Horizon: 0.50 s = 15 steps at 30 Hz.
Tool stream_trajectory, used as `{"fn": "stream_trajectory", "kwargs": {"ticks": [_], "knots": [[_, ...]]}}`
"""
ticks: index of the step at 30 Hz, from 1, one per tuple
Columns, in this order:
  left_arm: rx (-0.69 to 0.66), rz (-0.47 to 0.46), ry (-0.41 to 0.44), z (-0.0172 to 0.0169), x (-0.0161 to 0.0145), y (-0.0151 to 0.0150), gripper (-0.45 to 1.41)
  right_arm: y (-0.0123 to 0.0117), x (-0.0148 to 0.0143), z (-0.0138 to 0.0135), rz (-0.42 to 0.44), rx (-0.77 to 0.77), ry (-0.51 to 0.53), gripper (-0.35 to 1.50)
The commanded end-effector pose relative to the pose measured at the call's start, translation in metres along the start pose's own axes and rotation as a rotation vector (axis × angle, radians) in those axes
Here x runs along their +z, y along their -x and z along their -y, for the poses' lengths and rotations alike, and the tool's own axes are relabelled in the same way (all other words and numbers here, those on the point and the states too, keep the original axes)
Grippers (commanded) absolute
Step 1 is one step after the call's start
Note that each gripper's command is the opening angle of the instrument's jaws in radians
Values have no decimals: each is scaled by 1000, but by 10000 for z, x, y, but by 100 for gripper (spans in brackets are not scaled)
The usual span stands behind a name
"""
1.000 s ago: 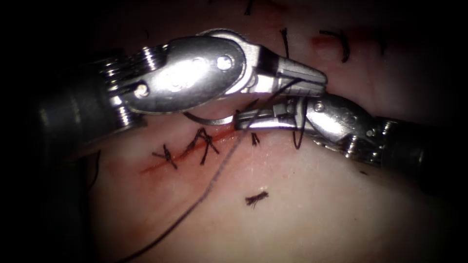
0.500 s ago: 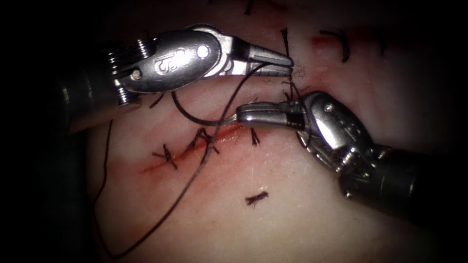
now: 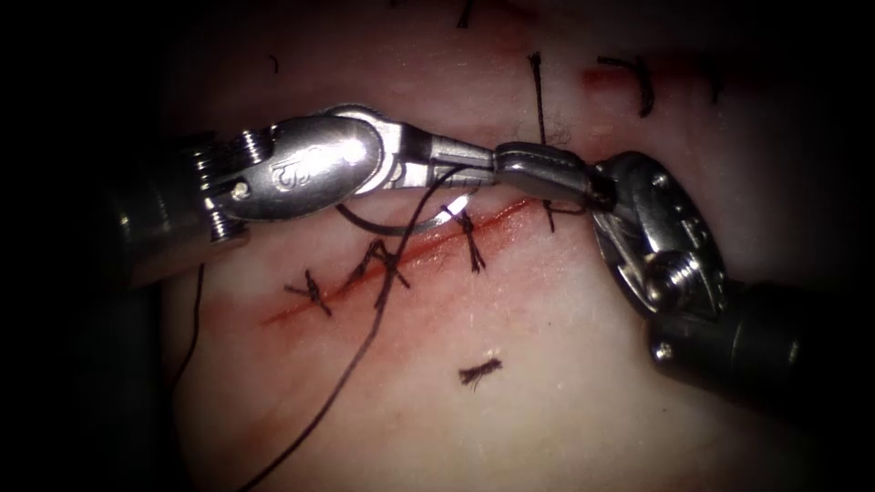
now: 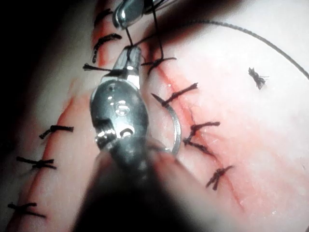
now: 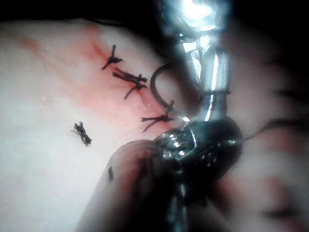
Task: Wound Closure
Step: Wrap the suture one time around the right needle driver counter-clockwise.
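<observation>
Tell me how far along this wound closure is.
Done: several knotted stitches cross the cut. In hand: the left tool grips the thread; thread also hangs round the right tool, grip unclear. The needle seems unheld, lying on the tissue. Left: the knot at the cut's right end is still being tied.

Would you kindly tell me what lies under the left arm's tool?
Under the left tool the curved needle arcs over the tissue, just above the cut. The tool covers the needle's upper end. Thread trails downward.
</observation>
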Motion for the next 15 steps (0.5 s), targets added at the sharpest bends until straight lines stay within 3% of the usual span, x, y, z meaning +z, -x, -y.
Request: {"fn": "stream_trajectory", "kwargs": {"ticks": [1, 5, 8, 15], "knots": [[6, 0, -1, 4, 7, 2, -35, 3, 7, -8, -17, -4, 58, -35], [-1, 1, 1, -6, 16, 3, -35, 2, 5, -12, 35, -3, 144, -28], [0, 1, 1, -10, 23, 2, -35, 2, 5, -12, 85, -16, 204, -6], [2, 7, -7, -15, 39, 1, -35, 2, 4, -7, 174, -85, 440, -8]]}}
